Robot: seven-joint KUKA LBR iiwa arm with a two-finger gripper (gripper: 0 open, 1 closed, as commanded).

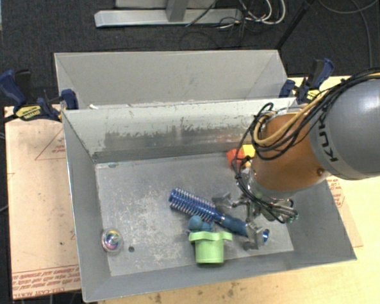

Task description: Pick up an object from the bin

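My gripper [245, 214] hangs low in the bin's front right part, under the orange-brown wrist cover. It is right over the handle end of a blue hairbrush [196, 207], which lies slantwise with its bristled head pointing to the back left. A light green plastic cup-like piece [208, 246] sits just left of the gripper, against the brush handle. A small teal piece [197, 223] lies between the green piece and the brush head. The brush's handle tip sticks out just right of the gripper's fingers.
An orange and yellow thing [239, 155] lies by the back wall, partly hidden behind the arm. A small shiny ball [111, 240] rests in the front left corner. The arm covers the bin's right side.
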